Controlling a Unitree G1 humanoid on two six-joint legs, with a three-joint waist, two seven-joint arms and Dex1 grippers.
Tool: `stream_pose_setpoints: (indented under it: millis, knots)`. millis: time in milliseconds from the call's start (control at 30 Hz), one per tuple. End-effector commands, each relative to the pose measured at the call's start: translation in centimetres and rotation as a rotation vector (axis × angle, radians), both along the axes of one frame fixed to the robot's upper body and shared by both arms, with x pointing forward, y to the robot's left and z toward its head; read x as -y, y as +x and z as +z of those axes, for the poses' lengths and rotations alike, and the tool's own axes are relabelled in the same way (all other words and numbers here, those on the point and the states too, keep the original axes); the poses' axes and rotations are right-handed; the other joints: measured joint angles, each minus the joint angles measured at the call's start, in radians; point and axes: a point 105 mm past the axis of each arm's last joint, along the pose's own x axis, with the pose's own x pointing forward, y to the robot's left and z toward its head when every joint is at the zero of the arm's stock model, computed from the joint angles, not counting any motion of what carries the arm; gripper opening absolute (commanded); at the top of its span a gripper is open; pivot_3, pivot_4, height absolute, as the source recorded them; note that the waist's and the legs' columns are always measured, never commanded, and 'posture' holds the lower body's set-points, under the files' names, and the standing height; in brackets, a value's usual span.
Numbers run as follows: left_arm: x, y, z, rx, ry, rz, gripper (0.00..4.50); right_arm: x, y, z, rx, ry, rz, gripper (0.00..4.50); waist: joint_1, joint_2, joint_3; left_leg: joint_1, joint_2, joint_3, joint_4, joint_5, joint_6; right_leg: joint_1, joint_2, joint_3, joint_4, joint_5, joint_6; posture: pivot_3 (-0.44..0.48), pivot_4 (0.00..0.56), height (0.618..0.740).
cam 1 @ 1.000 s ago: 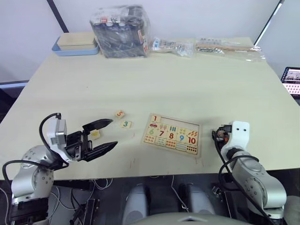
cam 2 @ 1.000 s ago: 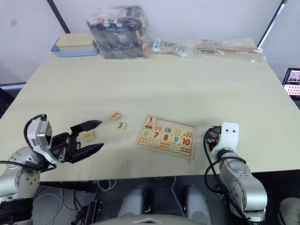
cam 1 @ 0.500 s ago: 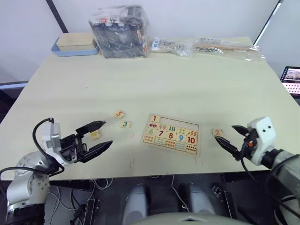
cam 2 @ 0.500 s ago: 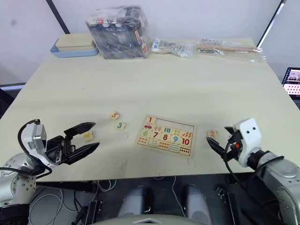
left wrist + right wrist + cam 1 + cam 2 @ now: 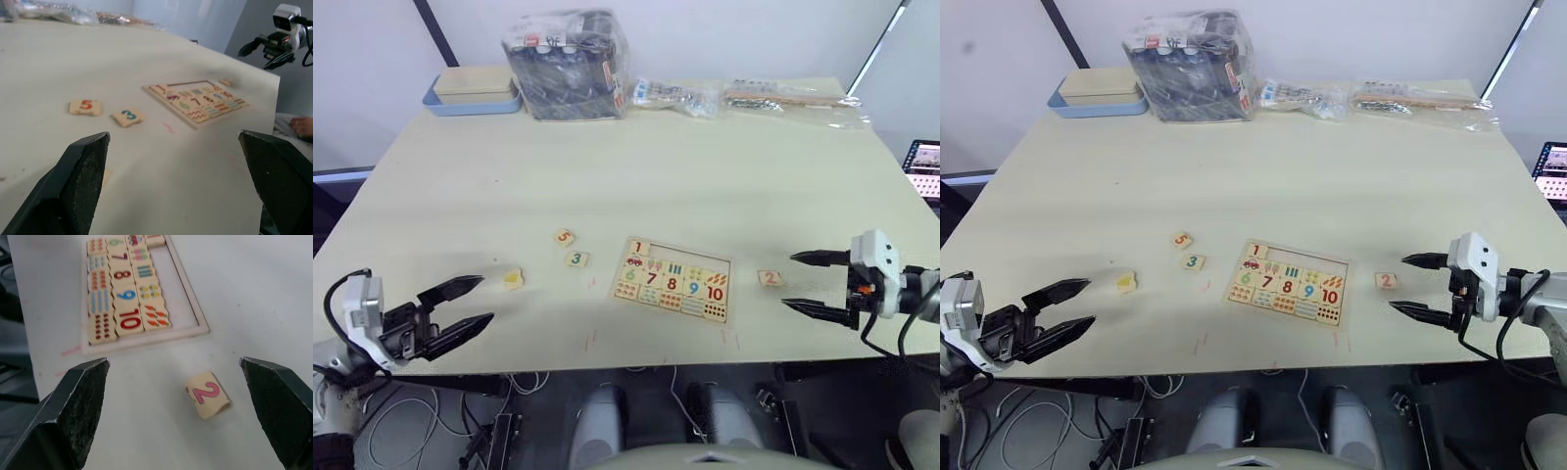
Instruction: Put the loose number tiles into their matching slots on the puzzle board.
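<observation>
The puzzle board (image 5: 672,279) lies near the front edge of the table (image 5: 705,166), with the 1 tile (image 5: 639,248) already seated in its top row; the other slots of that row are seen empty. 4 loose tiles remain on the table: the 2 tile (image 5: 769,278) just to the right of the board, the 5 tile (image 5: 564,237) and the 3 tile (image 5: 576,259) to its left, and a further tile (image 5: 513,280) farther left whose digit cannot be read. The right gripper (image 5: 815,283) is held with its fingers spread wide, empty, near the 2 tile. The left gripper (image 5: 460,305) is likewise spread and empty, near the front left edge. A slip is judged likely: the tiles are thin and flat, so closing fingers could push the 2 tile along the table instead of lifting it. A tilted tile could jam at its slot.
</observation>
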Motion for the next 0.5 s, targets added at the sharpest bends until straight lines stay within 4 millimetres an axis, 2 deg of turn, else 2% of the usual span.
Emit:
stream_pose_setpoints:
  millis: [33, 500]
  knots:
    - [0.0, -0.3, 0.4, 0.033, 0.012, -0.039, 4.5, 0.5, 0.7, -0.2, 0.025, -0.045, 0.05, 4.46, 0.001, 0.0, 0.0, 0.0, 0.0, 0.0, 0.0, 0.0, 0.0, 0.0, 0.0, 0.0, 0.0, 0.0, 0.0, 0.0, 0.15, 0.74]
    - [1.3, 0.2, 0.4, 0.04, 0.007, -0.108, 4.5, 0.8, 3.4, -2.9, -0.027, -0.125, 0.133, 4.46, -0.001, 0.001, 0.001, 0.0, 0.0, 0.006, 0.001, 0.0, 0.0, 0.0, 0.0, 0.0, 0.001, 0.002, -0.002, 0.0, 0.15, 0.74]
